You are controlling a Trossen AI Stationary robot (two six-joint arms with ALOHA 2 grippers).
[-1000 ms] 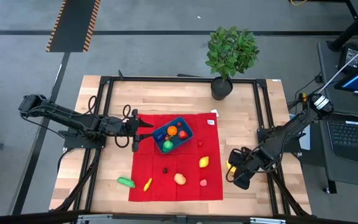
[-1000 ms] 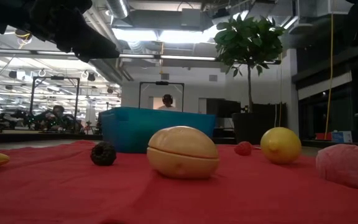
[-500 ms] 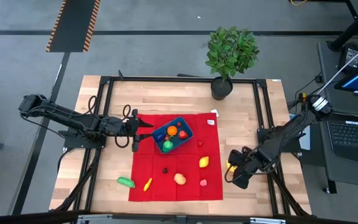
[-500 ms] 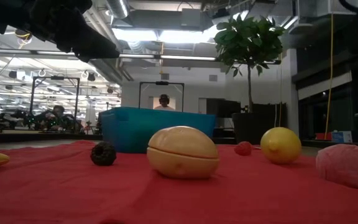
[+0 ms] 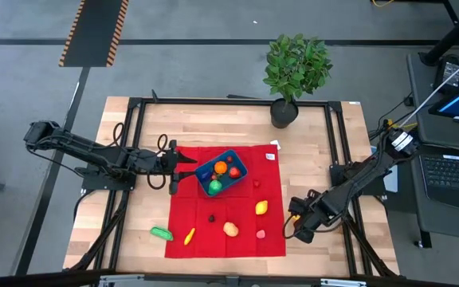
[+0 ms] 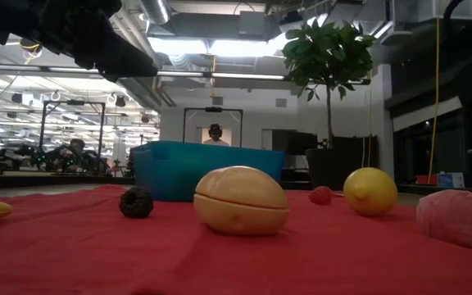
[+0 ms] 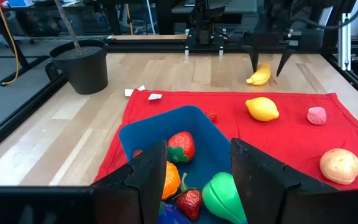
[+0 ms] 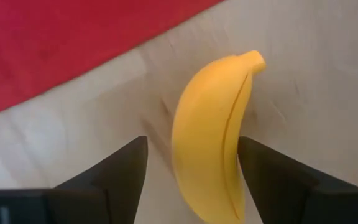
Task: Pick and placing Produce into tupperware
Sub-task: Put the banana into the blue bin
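We see the right gripper [image 8: 191, 180] spread wide astride a yellow banana [image 8: 215, 137], not clamping it; the left gripper [image 7: 194, 177], parted and empty, overhangs the blue tupperware [image 7: 143, 134].

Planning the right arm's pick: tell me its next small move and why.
Probably lower the right gripper a little and close. Its fingers stand open on either side of the yellow banana, which lies on bare wood just off the red cloth. The left gripper waits by the blue container.
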